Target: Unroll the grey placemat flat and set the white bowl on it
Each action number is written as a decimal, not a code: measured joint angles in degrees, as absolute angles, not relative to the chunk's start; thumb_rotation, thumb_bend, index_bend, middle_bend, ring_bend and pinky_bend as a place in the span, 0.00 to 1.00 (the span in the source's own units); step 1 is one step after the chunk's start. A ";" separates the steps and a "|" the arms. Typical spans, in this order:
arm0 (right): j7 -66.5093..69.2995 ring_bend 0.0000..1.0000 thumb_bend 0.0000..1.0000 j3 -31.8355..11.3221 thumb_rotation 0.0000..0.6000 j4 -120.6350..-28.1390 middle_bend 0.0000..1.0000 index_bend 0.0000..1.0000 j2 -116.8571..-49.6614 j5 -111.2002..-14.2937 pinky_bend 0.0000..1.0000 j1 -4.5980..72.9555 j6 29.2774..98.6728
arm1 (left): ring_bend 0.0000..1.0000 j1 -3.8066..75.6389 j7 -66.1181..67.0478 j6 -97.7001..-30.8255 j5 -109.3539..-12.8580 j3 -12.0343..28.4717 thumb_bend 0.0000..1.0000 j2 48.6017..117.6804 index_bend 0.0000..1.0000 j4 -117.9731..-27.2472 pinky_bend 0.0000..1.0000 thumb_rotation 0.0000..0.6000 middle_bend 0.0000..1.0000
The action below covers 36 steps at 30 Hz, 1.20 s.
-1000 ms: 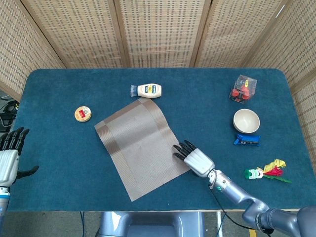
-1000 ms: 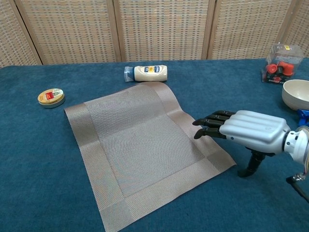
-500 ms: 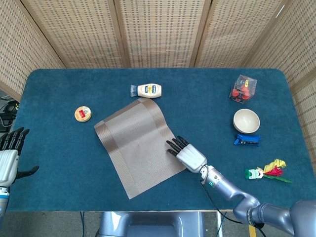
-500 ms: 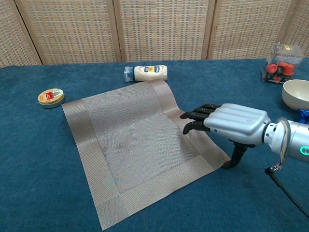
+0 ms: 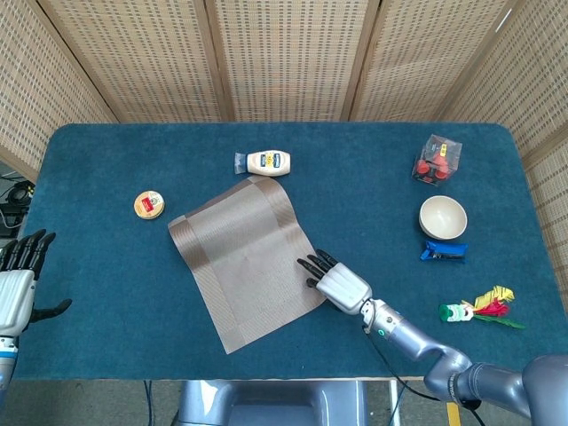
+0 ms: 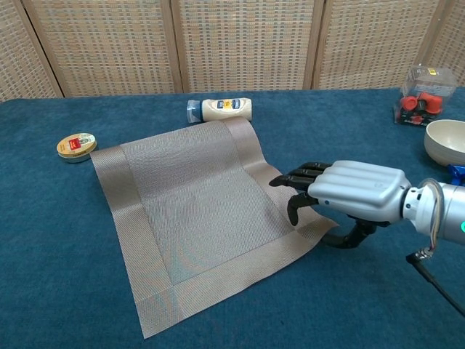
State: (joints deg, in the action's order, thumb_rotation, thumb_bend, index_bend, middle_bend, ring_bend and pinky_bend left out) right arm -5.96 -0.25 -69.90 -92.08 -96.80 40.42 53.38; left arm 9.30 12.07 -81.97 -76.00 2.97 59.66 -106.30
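Now your right robot hand (image 6: pixel 341 198) lies palm down on the near right edge of the grey placemat (image 5: pixel 244 260), its dark fingers (image 6: pixel 294 177) stretched out over the weave and the thumb curled down at the mat's border — it is closing on the mat's near right corner. The mat looks almost flat, but the far edge by the white bottle (image 5: pixel 267 162) curls up a little. So press lightly and slide, and don't drag, because a thin woven mat like this will likely skid on the blue cloth of the surface (image 5: pixel 115 293). Smooth toward that curled end if you can.

Your left robot hand (image 5: pixel 16 282) waits off the near left corner, fingers apart and empty.

The white bowl (image 5: pixel 442 216) sits well apart on the right, upright, just beside a blue packet (image 5: pixel 443 253). It looks round, smooth and hard — grip its rim firmly, since a glossy side may slip.
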 measured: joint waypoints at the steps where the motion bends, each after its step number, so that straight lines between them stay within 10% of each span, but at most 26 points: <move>1: -5.93 0.00 0.57 -0.12 1.00 -69.81 0.00 0.41 -92.00 -97.01 0.00 40.48 53.59 | 0.00 9.30 12.13 -81.93 -76.06 2.95 0.00 59.66 0.00 -106.31 0.00 1.00 0.00; 10: -4.15 0.00 0.57 0.98 1.00 -68.51 0.02 0.66 -92.11 -98.46 0.00 40.69 55.62 | 0.00 9.29 12.69 -81.60 -76.36 2.88 0.00 59.78 0.00 -106.41 0.00 1.00 0.00; 36: 0.75 0.00 0.55 12.37 1.00 -62.92 0.07 0.69 -80.98 -110.67 0.00 35.23 74.44 | 0.00 9.62 13.07 -79.83 -76.29 3.00 0.00 59.91 0.00 -106.85 0.00 1.00 0.00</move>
